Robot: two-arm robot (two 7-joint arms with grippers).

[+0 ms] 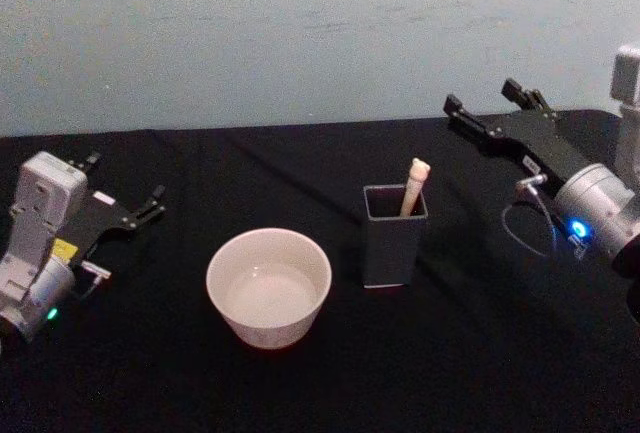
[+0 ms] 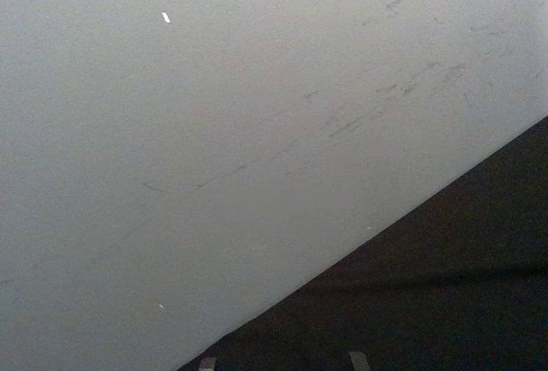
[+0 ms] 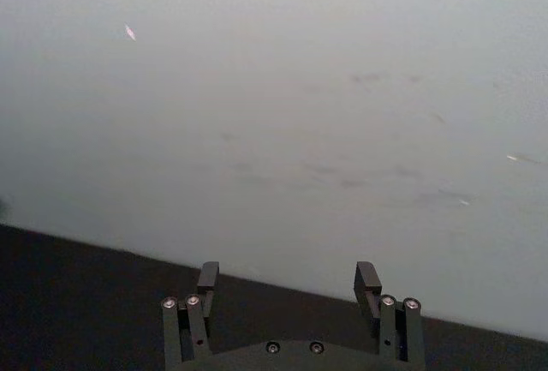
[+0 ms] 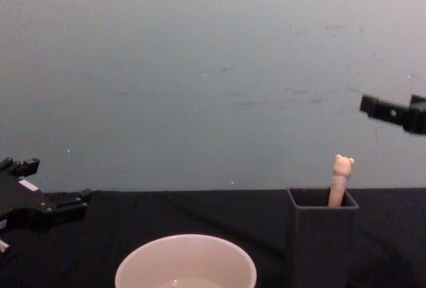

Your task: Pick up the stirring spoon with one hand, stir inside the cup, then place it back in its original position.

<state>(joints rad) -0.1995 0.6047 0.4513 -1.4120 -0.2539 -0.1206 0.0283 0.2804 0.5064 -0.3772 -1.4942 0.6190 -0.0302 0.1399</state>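
left gripper is parked open at the table's left edge | cup at front centre | stirring spoon stands in holder | right gripper, open, raised at right edge: bear-head handle should be pinched and lifted straight up.

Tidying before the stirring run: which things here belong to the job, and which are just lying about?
Job: stirring spoon standing in the dark holder; cup; open right pincer, raised.
Lying about: only the black tablecloth; left pincer idle, open.

No text can be read — the small labels on the left arm are illegible.
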